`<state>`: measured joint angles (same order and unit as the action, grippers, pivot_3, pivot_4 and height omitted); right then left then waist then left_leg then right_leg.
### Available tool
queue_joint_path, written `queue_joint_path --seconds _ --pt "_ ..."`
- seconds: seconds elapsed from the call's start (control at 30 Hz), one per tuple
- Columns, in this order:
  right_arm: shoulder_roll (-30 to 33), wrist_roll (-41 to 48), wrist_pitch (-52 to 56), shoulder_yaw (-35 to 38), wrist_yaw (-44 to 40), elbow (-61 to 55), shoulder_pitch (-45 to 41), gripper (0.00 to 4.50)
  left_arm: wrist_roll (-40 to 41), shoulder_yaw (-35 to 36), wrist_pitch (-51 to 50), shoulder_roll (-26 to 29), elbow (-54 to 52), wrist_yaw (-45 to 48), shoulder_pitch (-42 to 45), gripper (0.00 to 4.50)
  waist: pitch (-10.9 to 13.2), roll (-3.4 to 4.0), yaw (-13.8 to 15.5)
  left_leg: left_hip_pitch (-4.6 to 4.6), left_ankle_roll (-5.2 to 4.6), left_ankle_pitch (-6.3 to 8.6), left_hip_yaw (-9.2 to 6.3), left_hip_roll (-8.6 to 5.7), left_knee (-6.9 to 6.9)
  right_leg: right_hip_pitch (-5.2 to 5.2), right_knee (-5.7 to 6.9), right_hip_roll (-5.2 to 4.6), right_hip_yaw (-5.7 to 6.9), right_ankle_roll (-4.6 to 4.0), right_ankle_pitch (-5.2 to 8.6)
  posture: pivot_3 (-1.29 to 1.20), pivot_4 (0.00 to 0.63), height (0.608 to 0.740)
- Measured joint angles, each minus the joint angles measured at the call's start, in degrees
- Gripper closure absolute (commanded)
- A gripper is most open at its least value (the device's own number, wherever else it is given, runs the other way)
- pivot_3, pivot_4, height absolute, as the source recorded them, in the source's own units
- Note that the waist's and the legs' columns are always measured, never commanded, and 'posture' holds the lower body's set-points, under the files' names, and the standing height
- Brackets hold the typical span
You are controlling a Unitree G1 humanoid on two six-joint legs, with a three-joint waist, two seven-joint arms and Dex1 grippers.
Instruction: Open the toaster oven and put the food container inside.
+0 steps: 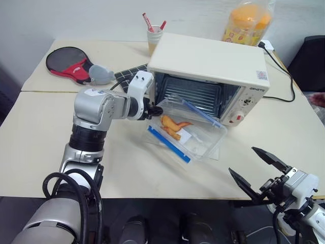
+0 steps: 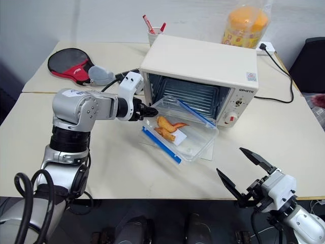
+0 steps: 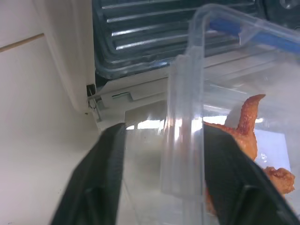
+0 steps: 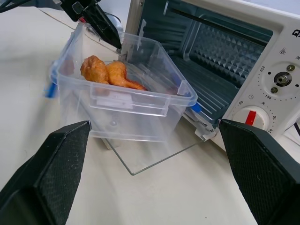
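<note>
Your left claw (image 1: 155,110) straddles the food container (image 1: 190,133) wall, fingers apart, not pinching; your right claw (image 1: 259,170) gapes wide, empty.

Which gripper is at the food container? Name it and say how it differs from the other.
The left gripper: its fingers straddle the food container's wall beside the toaster oven. The right gripper hangs open near the table's front edge, apart from it.
</note>
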<state>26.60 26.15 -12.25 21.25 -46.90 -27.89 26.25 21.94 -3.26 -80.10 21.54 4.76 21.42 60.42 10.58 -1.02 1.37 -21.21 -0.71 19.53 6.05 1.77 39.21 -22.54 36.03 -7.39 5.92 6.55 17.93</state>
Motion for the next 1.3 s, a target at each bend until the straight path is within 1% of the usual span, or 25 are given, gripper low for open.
queue_joint_path --seconds 0.07,0.13,0.2,0.23,0.27,0.3,0.37,0.4,0.43,0.5,0.53,0.6,0.63,0.7,0.8,0.87,1.0,1.13,1.23,1.3 --pt "0.98 1.09 1.46 0.03 0.01 -1.06 0.47 0.0 0.8 -0.05 2.02 2.79 -0.27 2.97 -0.02 1.67 0.01 0.01 -0.18 0.01 0.01 0.0 0.02 0.01 -0.01 -0.02 0.01 0.04 -0.01 0.0 0.0 0.0 0.15 0.74" --pt "2.88 4.27 4.7 0.15 0.05 -3.94 1.95 0.0 1.8 -0.11 5.6 7.83 -0.94 8.02 -0.27 1.67 0.02 0.05 -0.35 0.01 0.05 -0.01 0.01 0.03 -0.03 -0.04 0.01 0.08 -0.01 -0.02 0.01 0.0 0.15 0.74" --pt "5.98 8.36 9.31 0.36 -0.22 -7.61 4.36 0.37 2.43 -0.48 10.66 13.79 -1.91 14.6 -1.48 1.64 0.02 0.09 -0.51 0.02 0.06 0.0 0.0 0.05 -0.05 -0.03 0.0 0.08 -0.01 -0.04 0.02 0.0 0.15 0.74" --pt "7.55 9.94 11.63 0.4 -0.42 -9.08 5.59 0.63 2.57 -0.56 13.33 16.63 -1.95 18.16 -2.49 2.07 0.02 0.1 -0.5 0.03 0.06 0.0 0.0 0.03 -0.05 -0.01 -0.03 0.09 0.02 -0.04 0.02 0.0 0.15 0.74" --pt "9.38 11.25 14.55 0.21 -0.4 -10.51 6.62 0.95 2.78 -0.57 16.94 19.16 -1.94 22.35 -4.22 2.28 0.0 0.12 -0.47 0.04 0.06 0.0 0.01 0.04 -0.04 -0.01 -0.02 0.07 0.0 -0.04 0.02 0.0 0.15 0.74" --pt "11.4 12.09 17.66 -0.23 -0.06 -12.05 7.19 1.31 2.76 -0.65 21.42 21.62 -1.67 26.91 -6.71 2.59 -0.02 0.16 -0.48 0.07 0.06 0.0 0.03 0.05 -0.04 -0.01 -0.01 0.05 -0.03 -0.05 0.02 0.0 0.15 0.74" --pt "13.74 12.37 22.78 -2.66 1.49 -14.84 6.58 2.06 2.06 -1.09 32.17 24.85 0.23 35.52 -12.47 3.23 -0.03 0.15 -0.32 0.09 0.05 0.0 0.02 0.05 0.0 0.0 -0.04 0.04 -0.01 -0.06 0.03 0.0 0.15 0.74" --pt "14.19 12.06 25.15 -4.75 2.58 -16.23 5.55 2.36 1.05 -1.65 38.9 25.8 2.01 39.92 -15.86 3.53 -0.02 0.15 -0.22 0.08 0.05 0.0 0.02 0.05 0.02 -0.02 -0.06 0.02 -0.02 -0.09 0.05 0.0 0.15 0.74" --pt "14.27 11.92 26.44 -6.15 3.34 -16.98 4.56 2.66 0.27 -2.31 42.75 25.9 3.37 42.32 -17.86 3.77 -0.02 0.15 -0.13 0.05 0.04 0.0 0.03 0.03 0.04 -0.04 -0.07 0.01 -0.02 -0.09 0.05 0.0 0.15 0.74" --pt "14.43 10.49 29.77 -10.35 5.55 -18.09 1.19 3.49 -1.14 -2.9 52.02 25.55 6.74 47.12 -22.33 4.48 -0.02 0.1 0.28 -0.09 -0.02 0.01 -0.08 0.04 0.14 -0.05 -0.08 -0.05 0.08 -0.09 0.05 0.0 0.15 0.74" --pt "14.41 9.99 30.41 -11.53 6.32 -18.28 -0.08 3.73 -1.56 -2.93 53.81 25.31 7.38 47.76 -23.12 4.5 -0.03 0.09 0.43 -0.11 -0.08 0.04 -0.09 0.03 0.18 -0.05 -0.08 -0.1 0.09 -0.09 0.05 0.0 0.15 0.74" --pt "14.13 8.31 32.62 -15.21 8.29 -18.73 -3.25 4.39 -1.84 -2.34 58.67 24.19 7.64 50.08 -25.1 4.5 -0.03 0.09 0.51 -0.13 -0.17 0.09 -0.08 0.01 0.21 -0.02 -0.03 -0.14 0.08 -0.06 0.03 0.0 0.15 0.74" --pt "13.9 7.6 33.56 -17.09 8.99 -18.87 -4.4 4.48 -1.81 -2.35 60.93 23.27 7.62 51.37 -25.79 4.5 -0.03 0.09 0.51 -0.16 -0.22 0.12 -0.08 0.0 0.25 -0.01 -0.03 -0.15 0.1 -0.05 0.03 0.0 0.15 0.74" --pt "13.21 6.47 35.06 -20.19 10.08 -18.95 -6.98 4.48 -1.62 -2.28 63.3 21.3 7.1 52.5 -27.12 4.5 -0.04 0.08 0.41 -0.21 -0.26 0.14 -0.09 0.01 0.3 0.0 -0.01 -0.13 0.13 -0.01 0.0 0.0 0.15 0.74" --pt "11.94 4.08 36.54 -25.84 10.98 -18.77 -11.54 4.48 -2.07 -2.54 64.67 18.11 6.66 51.71 -28.16 4.5 -0.04 0.07 0.05 -0.24 -0.28 0.16 -0.08 -0.02 0.36 -0.01 0.0 -0.11 0.15 0.02 -0.01 0.0 0.15 0.74" --pt "9.85 2.45 37.6 -29.08 11.98 -17.94 -15.85 4.48 -3.38 -3.63 66.79 17.22 6.43 51.6 -28.62 4.5 -0.05 0.06 -0.12 -0.22 -0.28 0.16 -0.07 -0.02 0.38 -0.01 0.0 -0.08 0.16 0.02 -0.01 0.0 0.15 0.74" --pt "5.6 1.03 40.39 -32.13 15.06 -15.48 -21.65 4.48 -4.35 -4.58 67.34 15.27 6.02 50.93 -29.51 4.5 -0.05 0.06 -0.19 -0.24 -0.26 0.17 -0.08 0.01 0.37 -0.03 0.04 -0.05 0.17 0.02 -0.01 0.0 0.15 0.74" --pt "4.97 0.75 42.71 -32.12 16.1 -15.13 -23.41 4.48 -4.57 -4.62 67.47 15.08 4.59 50.57 -29.95 4.5 -0.05 0.06 0.01 -0.26 -0.3 0.19 -0.1 0.02 0.38 -0.01 0.0 -0.09 0.18 0.02 -0.01 0.0 0.15 0.74" --pt "7.81 1.09 44.31 -29.86 15.23 -15.17 -22.6 4.48 -4.74 -4.61 67.59 14.74 4.24 49.88 -30.45 4.5 -0.05 0.06 0.06 -0.27 -0.37 0.23 -0.09 0.01 0.41 0.02 -0.02 -0.14 0.17 0.05 -0.03 0.0 0.15 0.74" --pt "10.67 1.98 45.18 -25.75 14.14 -15.18 -22.19 4.48 -4.81 -4.57 67.62 13.4 4.18 48.53 -30.5 4.5 -0.05 0.06 0.08 -0.27 -0.41 0.24 -0.09 0.01 0.45 0.05 -0.03 -0.14 0.17 0.09 -0.05 0.0 0.15 0.74"
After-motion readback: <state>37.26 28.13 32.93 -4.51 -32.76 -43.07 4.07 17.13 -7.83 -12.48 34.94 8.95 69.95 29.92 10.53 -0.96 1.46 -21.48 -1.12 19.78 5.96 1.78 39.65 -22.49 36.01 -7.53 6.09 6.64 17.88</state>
